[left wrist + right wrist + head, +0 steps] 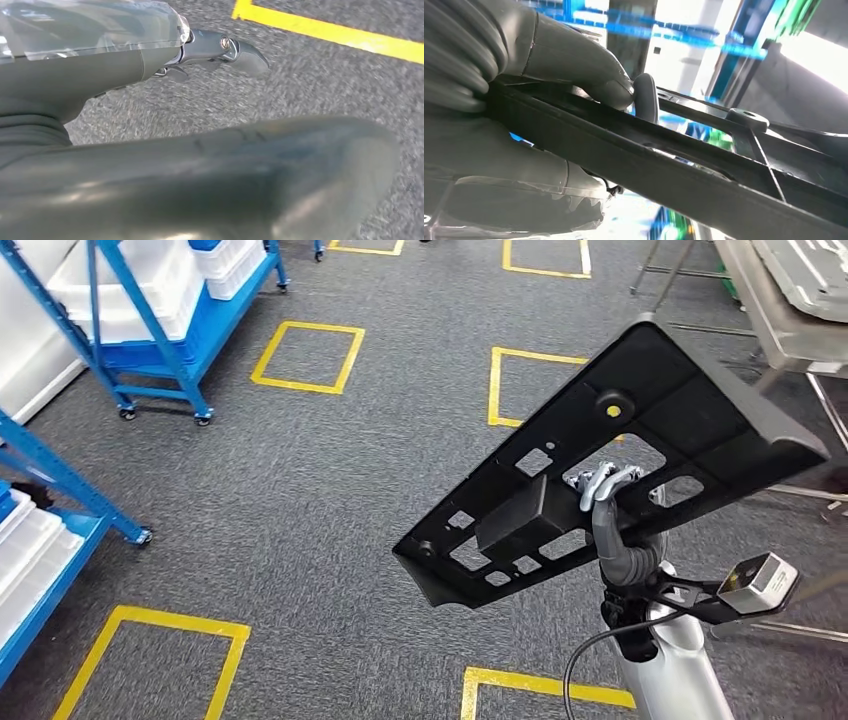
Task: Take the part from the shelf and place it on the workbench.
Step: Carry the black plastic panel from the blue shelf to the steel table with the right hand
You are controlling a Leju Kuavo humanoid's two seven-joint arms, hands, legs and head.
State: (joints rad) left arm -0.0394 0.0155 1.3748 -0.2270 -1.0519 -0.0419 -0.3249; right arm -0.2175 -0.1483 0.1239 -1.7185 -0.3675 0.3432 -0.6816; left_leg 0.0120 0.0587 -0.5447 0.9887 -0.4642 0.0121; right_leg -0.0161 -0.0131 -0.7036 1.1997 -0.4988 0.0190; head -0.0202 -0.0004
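Carrying the black part (pixel 610 465) clamped in the right robot hand (pixel 605 490), mid-transport over the carpet; left robot hand (pixel 220 50) hanging, grip unclear; next needing approach toward the table (pixel 780 325) at two o'clock

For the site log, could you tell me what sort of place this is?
Probably a factory or workshop floor: blue wheeled shelving racks with white bins, yellow taped squares on grey carpet, and a metal workbench. The right hand holds a black part.
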